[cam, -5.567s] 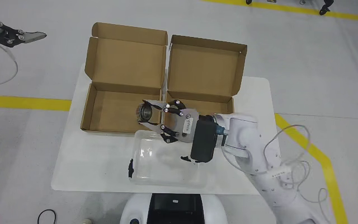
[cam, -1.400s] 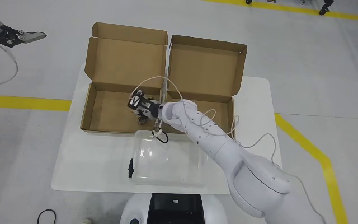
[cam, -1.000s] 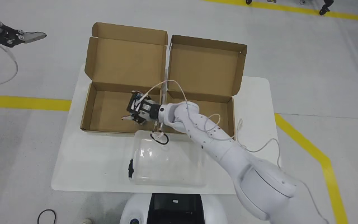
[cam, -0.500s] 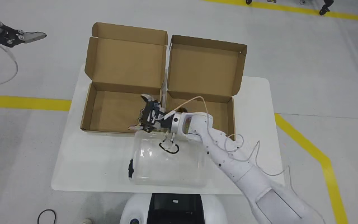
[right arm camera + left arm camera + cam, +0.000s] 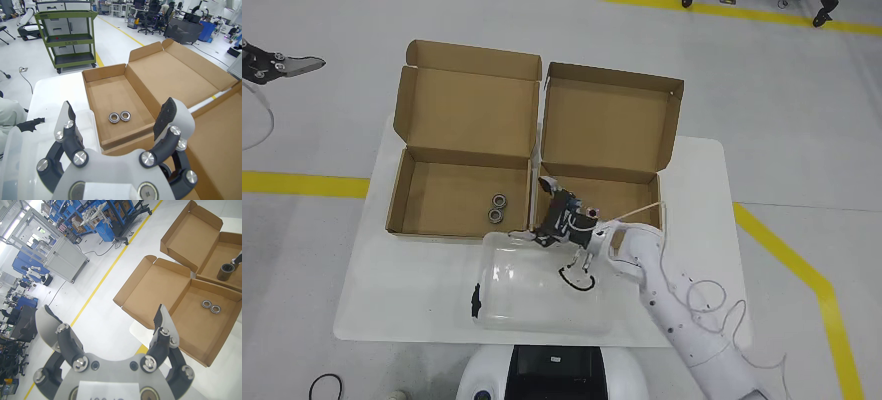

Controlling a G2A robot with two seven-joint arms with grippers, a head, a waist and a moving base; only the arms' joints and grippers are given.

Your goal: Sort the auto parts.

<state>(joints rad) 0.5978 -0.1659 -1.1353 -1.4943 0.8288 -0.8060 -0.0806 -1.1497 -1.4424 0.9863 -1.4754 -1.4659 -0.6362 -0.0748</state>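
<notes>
Above the white table (image 5: 372,290), my right gripper (image 5: 118,105) hangs spread and empty near the left cardboard box (image 5: 111,92), where I see two bearings (image 5: 119,117) side by side.

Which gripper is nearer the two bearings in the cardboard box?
Right. The right gripper hangs open over the box's near corner, close to the bearings; the left gripper is open, well off the table's side.

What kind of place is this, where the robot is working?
Most likely an industrial robotics lab or workshop hall. There are yellow lines painted on the pale floor, blue storage racks, a green tool cart, and another white robot in the background.
</notes>
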